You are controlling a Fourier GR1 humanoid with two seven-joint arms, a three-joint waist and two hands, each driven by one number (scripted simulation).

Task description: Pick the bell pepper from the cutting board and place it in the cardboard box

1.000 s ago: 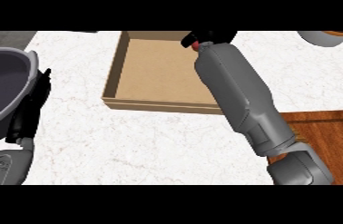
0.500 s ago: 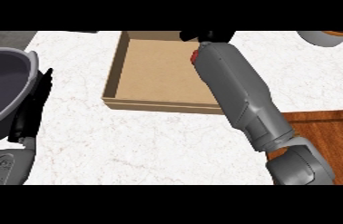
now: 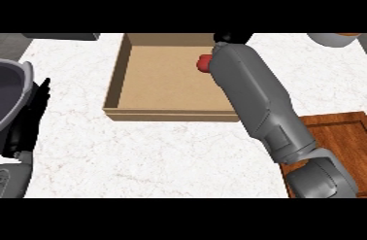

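The red bell pepper (image 3: 204, 63) shows inside the cardboard box (image 3: 118, 86), near its far right side, partly hidden by my right forearm. My right hand (image 3: 231, 37) is over the box's far wall, mostly cut off at the picture's top, so its fingers cannot be read. I cannot tell whether it touches the pepper. The wooden cutting board (image 3: 337, 132) lies at the lower right with nothing showing on it. My left hand (image 3: 28, 112) rests open at the left edge, fingers up.
A grey rounded vessel (image 3: 10, 86) sits at the far left beside my left hand. A grey object (image 3: 333, 39) shows at the top right corner. White marble counter (image 3: 143, 151) stretches in front of the box.
The pepper has come lower into the box, now showing beside my right wrist instead of at the hand. The right forearm has shifted slightly. The left hand has not moved.
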